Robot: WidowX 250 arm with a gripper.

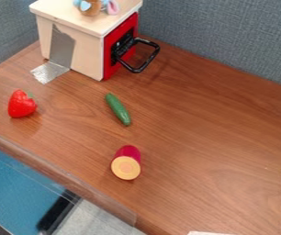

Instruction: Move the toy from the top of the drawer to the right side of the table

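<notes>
From here, the toy point(89, 8) sits atop the drawer point(75, 48), at the table's point(216, 133) back corner. A cucumber point(118, 109) lies between drawer and sweet potato point(127, 163); the latter and a strawberry point(21, 104) rest towards the front edge. I can't tell whether the gripper is clenched or released

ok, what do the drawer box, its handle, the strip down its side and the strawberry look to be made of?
Box: likely wood, matte, pale tan panels. Handle: black, slight sheen; plastic or painted metal, can't tell. Strip: probably foil or duct tape, silvery and wrinkled where it meets the table. Strawberry: probably plastic, smooth red with soft highlights.
</notes>
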